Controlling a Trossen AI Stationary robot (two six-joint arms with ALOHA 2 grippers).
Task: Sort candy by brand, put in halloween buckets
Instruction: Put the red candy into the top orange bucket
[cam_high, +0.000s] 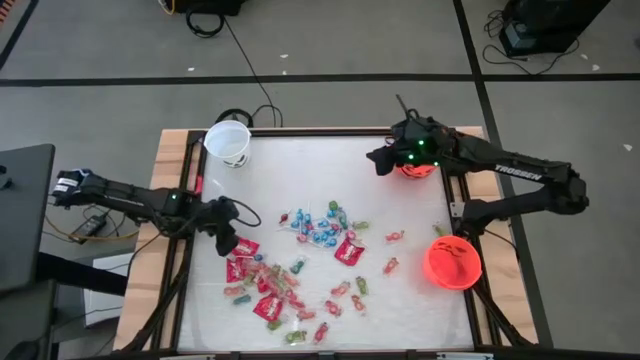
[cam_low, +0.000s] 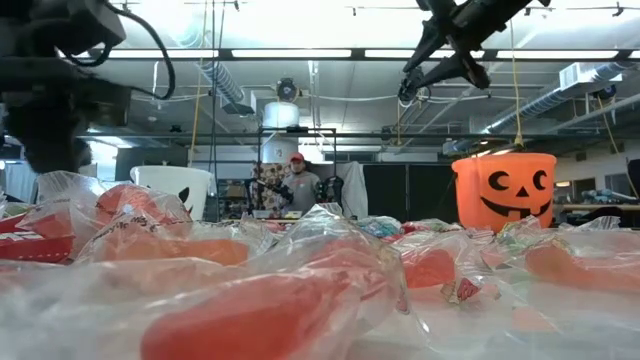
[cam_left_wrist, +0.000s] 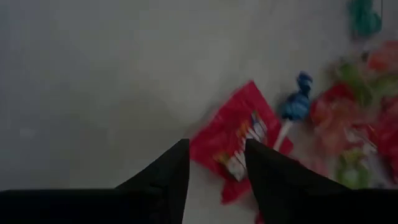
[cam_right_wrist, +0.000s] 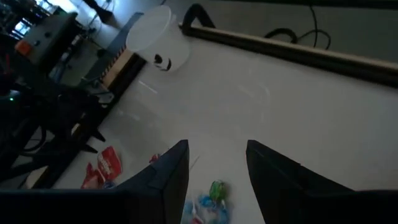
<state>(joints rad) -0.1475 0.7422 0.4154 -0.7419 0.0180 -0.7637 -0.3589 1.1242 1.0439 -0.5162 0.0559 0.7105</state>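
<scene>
While the left gripper (cam_left_wrist: 216, 163) is held open just above a red candy packet (cam_left_wrist: 239, 140), its fingers should be lowered astride the packet's edge. Rightward, the right gripper (cam_right_wrist: 216, 163) is seen open and empty over the jack-o'-lantern bucket (cam_high: 415, 168).

Grey floor (cam_high: 330, 40) crossed by dark tape lines and black cables (cam_high: 245, 70); ceiling strip lights (cam_low: 300, 52), exposed ducting, person (cam_low: 297, 182) standing far back.

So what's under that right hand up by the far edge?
An orange bucket sits under the right hand; only a sliver of it shows past the arm. Its inside is covered, so any candy in it can't be seen.
</scene>
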